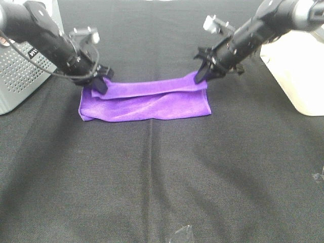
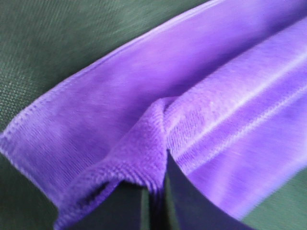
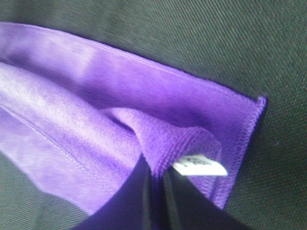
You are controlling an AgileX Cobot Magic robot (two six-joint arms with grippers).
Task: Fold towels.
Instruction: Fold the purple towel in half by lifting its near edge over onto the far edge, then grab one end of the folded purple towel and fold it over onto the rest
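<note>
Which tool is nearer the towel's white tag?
Right. The right tool pinches the towel corner beside the tag; the left tool grips the opposite end.

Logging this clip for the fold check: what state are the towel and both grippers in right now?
purple towel: lying on the black cloth, with an upper layer over its far strip only.
left gripper: shut on the towel's far left corner.
right gripper: shut on the far right corner, by the white tag.
</note>
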